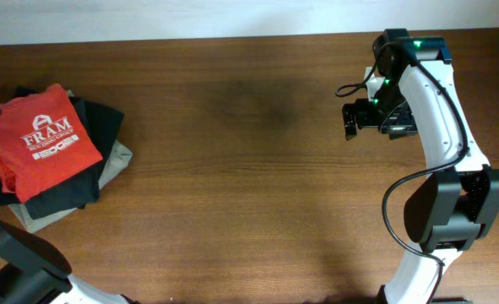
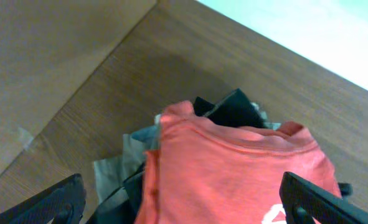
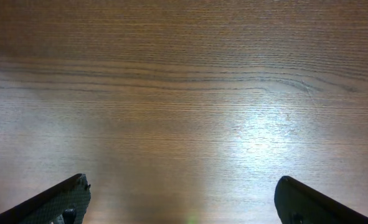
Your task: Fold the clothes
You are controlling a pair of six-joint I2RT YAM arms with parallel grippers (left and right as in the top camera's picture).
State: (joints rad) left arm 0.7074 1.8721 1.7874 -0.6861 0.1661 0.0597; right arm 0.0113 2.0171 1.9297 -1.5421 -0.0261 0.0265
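The red-orange T-shirt (image 1: 40, 139) with the white FRAM logo lies folded on top of a pile at the table's left edge. In the left wrist view the shirt (image 2: 233, 168) fills the lower middle, collar towards the far side. My left gripper (image 2: 184, 196) is open wide and empty, its fingers on either side of the shirt and above it. In the overhead view the left gripper is mostly off the left edge. My right gripper (image 1: 351, 119) is open and empty over bare wood at the far right; it also shows in the right wrist view (image 3: 184, 196).
Black folded garments (image 1: 97, 127) and a beige one (image 1: 118, 160) lie under the shirt; they also stick out in the left wrist view (image 2: 230, 109). The wooden table (image 1: 249, 186) runs to a white wall at the back. The right arm's base (image 1: 365, 301) stands at the front right.
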